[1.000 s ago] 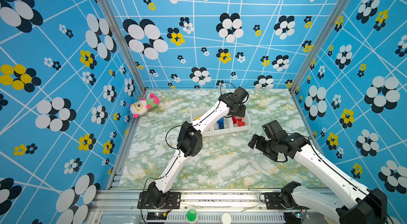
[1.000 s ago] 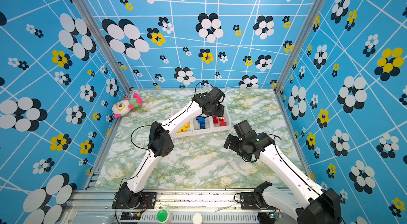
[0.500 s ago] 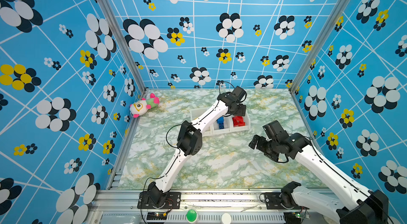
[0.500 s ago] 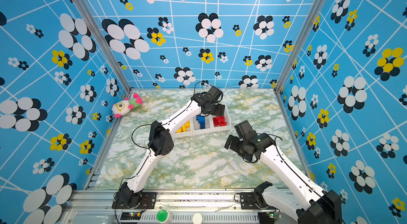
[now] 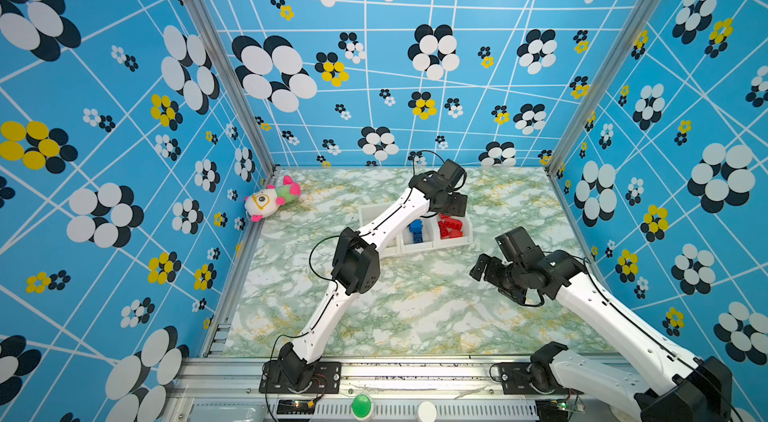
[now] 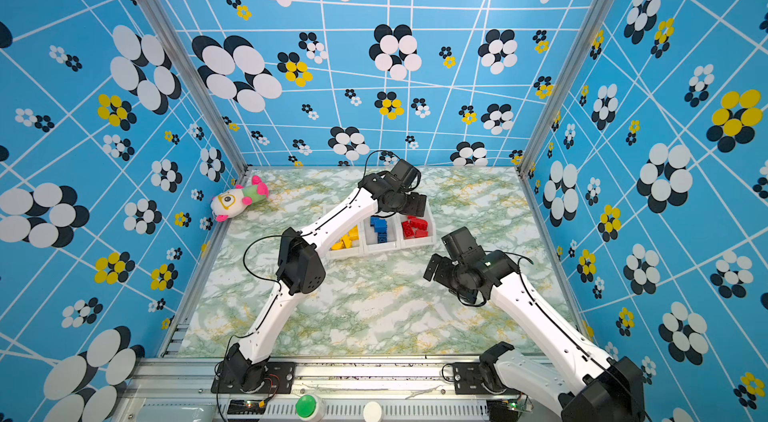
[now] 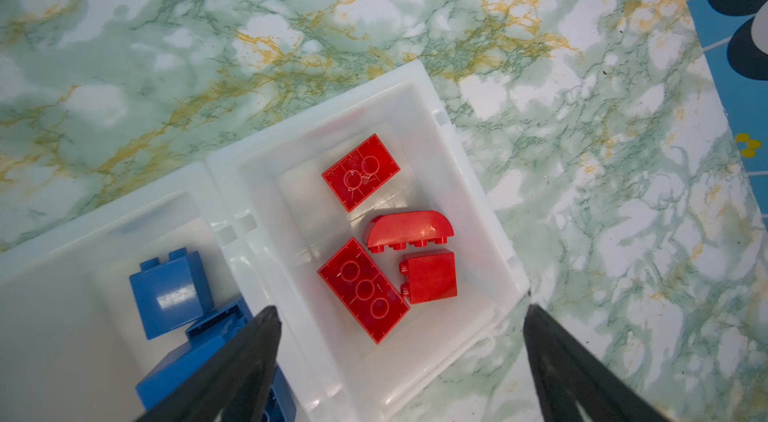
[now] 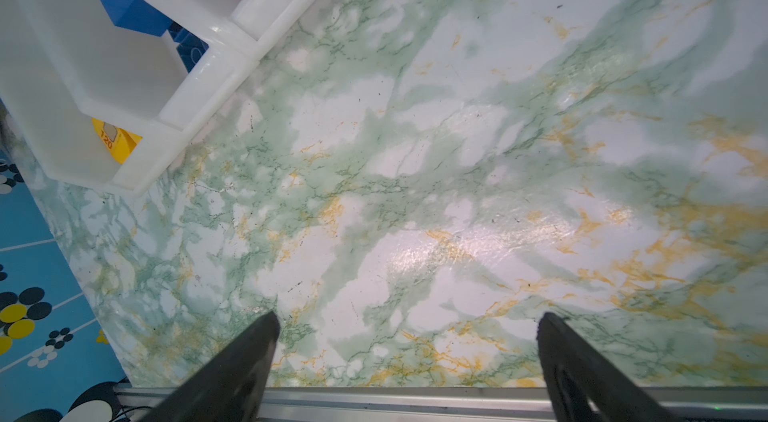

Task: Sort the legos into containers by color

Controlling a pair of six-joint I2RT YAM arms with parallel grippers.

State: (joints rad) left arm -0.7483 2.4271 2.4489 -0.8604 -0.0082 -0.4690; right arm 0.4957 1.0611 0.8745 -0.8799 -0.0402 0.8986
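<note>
While the green-marbled table [image 5: 415, 316] fills the cell floor, the left arm reaches over its far half: left gripper [image 7: 402, 308] hangs above an end bin, jaws wide apart, nothing between them. Right gripper [image 8: 408, 315] hovers over the table nearer the front, jaws likewise spread, empty. Containers [image 6: 384, 250]: three joined white bins in a row, mid-table. Plush toy [image 5: 268, 200] lies in the far left corner, well apart. Four red legos [image 7: 363, 291] lie in the end bin under the left gripper, blue legos [image 7: 170, 295] in the middle bin, yellow legos [image 6: 347, 239] in the opposite end bin.
</note>
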